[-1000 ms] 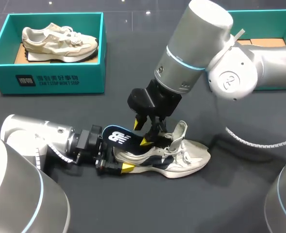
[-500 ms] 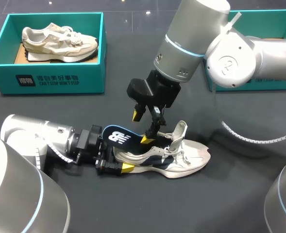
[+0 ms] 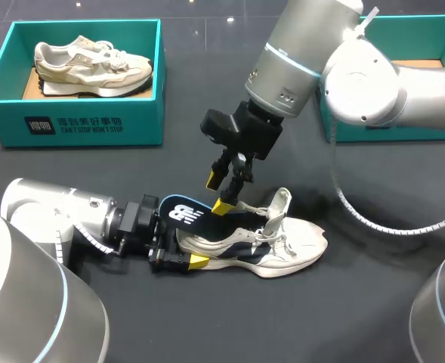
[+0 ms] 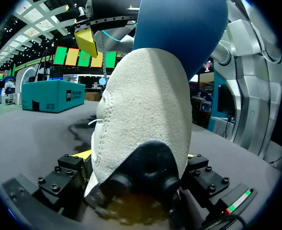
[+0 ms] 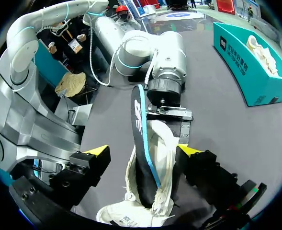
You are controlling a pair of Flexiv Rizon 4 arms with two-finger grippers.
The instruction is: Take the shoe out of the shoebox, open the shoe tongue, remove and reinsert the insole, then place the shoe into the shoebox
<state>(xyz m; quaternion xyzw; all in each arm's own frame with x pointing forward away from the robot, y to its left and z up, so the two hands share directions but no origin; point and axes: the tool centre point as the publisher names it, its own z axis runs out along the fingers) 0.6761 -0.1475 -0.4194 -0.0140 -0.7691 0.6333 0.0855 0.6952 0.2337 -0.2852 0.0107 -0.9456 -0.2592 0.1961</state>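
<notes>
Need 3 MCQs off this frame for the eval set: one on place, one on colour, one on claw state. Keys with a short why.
1. Where is the shoe with the insole sticking out of it?
A. in the left shoebox
B. on the table
C. lifted clear of the table

2. What colour is that insole?
A. dark blue
B. red
C. yellow

3. How is the right claw?
A. shut on the insole
B. shut on the tongue
C. open above the shoe

Key:
1 B, its sole lies flat on the table.
2 A, dark blue with a white mark, seen in the head view.
3 C, the head and right wrist views show its yellow tips apart, touching nothing.
</notes>
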